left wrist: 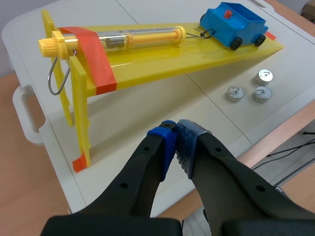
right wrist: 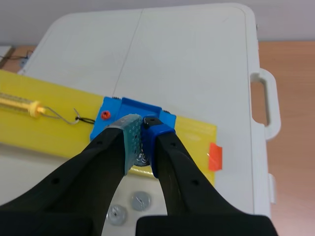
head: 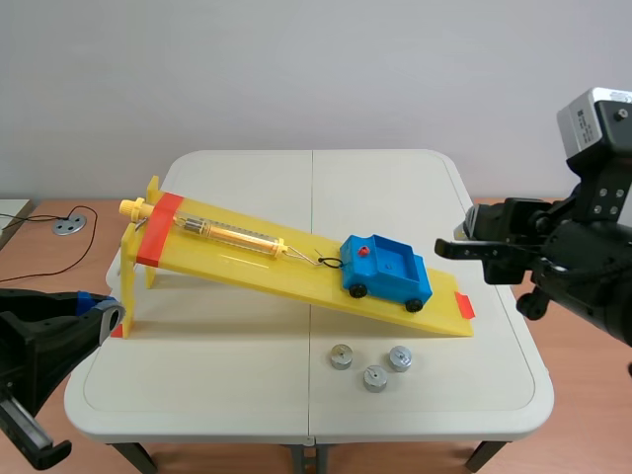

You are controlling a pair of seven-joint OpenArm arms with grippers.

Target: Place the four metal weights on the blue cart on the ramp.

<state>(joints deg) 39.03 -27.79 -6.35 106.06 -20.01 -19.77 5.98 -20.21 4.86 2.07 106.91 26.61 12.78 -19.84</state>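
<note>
A blue cart (head: pixel 387 267) stands at the low end of the yellow ramp (head: pixel 247 265), hooked to a spring scale (head: pixel 232 235). Three metal weights (head: pixel 341 356) (head: pixel 375 378) (head: pixel 400 357) lie on the table in front of the ramp. My right gripper (head: pixel 449 247) hangs raised just right of the cart. In the right wrist view that gripper (right wrist: pixel 141 125) is over the cart (right wrist: pixel 132 109), shut on a fourth metal weight (right wrist: pixel 142 158). My left gripper (left wrist: pixel 176 129) is shut on nothing, raised over the table's near left corner, short of the ramp's tall end (left wrist: pixel 78 73).
The white folding table (head: pixel 197 375) has a centre seam and carry handles on its sides. A red tape band (head: pixel 158 229) wraps the ramp's high end. A cable and a round grommet (head: pixel 69 225) sit on the desk to the left.
</note>
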